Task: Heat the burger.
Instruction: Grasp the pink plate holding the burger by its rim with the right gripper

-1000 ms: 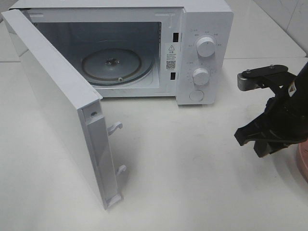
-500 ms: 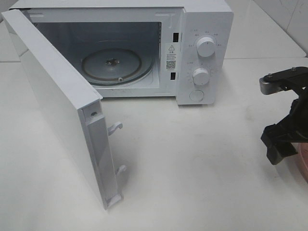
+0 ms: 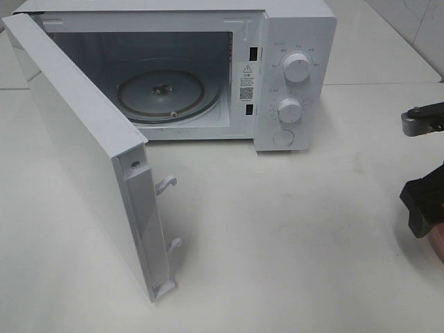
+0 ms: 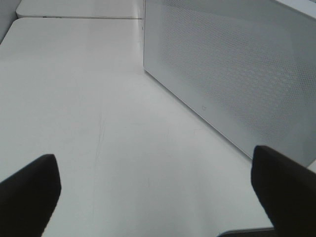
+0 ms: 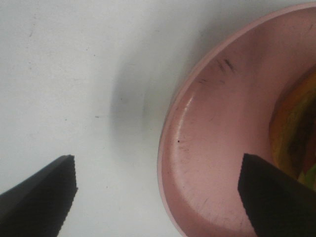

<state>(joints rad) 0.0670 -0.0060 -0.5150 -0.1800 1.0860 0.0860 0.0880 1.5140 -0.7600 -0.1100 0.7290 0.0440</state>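
A white microwave is being shown on a white table, its door swung open. The right gripper is being held above the rim of a pink plate, jaws spread wide, grasping nothing. The burger is lying on that plate (only its edge is visible). The left gripper is likewise being held wide apart, grasping nothing, near the door's outer face.
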